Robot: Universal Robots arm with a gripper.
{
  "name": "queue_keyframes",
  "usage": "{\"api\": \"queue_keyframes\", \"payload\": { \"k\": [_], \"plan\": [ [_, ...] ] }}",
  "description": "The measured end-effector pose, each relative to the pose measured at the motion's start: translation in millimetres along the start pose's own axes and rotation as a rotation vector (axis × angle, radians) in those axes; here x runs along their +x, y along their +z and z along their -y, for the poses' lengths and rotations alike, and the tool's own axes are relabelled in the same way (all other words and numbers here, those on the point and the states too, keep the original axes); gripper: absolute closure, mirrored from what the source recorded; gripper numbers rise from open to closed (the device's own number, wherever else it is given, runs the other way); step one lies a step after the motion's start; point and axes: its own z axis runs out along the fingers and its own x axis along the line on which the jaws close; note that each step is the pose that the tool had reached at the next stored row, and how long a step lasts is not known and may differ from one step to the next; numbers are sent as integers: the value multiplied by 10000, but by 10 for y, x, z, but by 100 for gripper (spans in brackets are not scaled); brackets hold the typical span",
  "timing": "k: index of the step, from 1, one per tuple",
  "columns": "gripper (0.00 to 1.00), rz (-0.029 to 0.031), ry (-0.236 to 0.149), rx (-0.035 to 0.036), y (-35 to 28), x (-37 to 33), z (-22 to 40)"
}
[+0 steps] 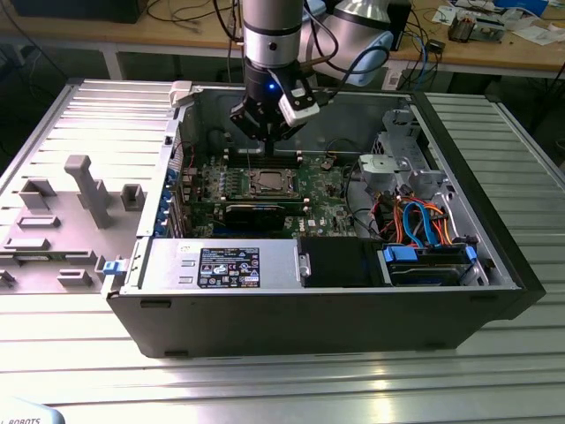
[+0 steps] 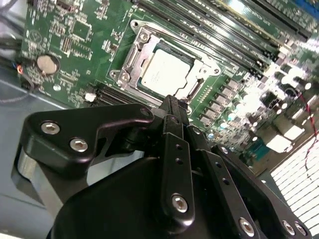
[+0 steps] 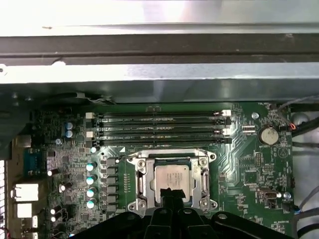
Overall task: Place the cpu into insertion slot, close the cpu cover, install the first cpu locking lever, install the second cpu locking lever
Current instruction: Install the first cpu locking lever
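The cpu (image 3: 171, 180) lies flat in the insertion slot (image 3: 172, 158) on the green board, its silvery top showing in both wrist views. The cpu cover (image 3: 140, 180) lies flat around the chip (image 2: 162, 73) as a silver frame (image 2: 133, 52). In the exterior view the socket (image 1: 269, 183) sits mid-board inside the open computer case. My gripper (image 1: 265, 131) hangs a little above the board, just off the socket's edge. Its black fingertips (image 2: 173, 103) are pressed together and hold nothing; in the first wrist view the gripper (image 3: 172, 191) overlaps the chip's near edge.
Long black memory slots (image 3: 159, 127) run beside the socket. A black card (image 1: 256, 212) stands on the board, with a coin battery (image 3: 268, 134) nearby. The case walls (image 1: 291, 93) ring the board. A drive cage with blue and orange cables (image 1: 424, 225) fills the exterior view's right.
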Motion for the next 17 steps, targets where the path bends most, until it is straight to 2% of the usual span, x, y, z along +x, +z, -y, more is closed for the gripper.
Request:
{"api": "queue_keyframes", "payload": {
  "k": [3, 13, 17],
  "plan": [
    [89, -5, -426, -12, 2, 0, 0],
    [89, -6, -460, -12, 2, 1, 0],
    [89, -5, -459, -13, 2, 20, 0]
  ]
}}
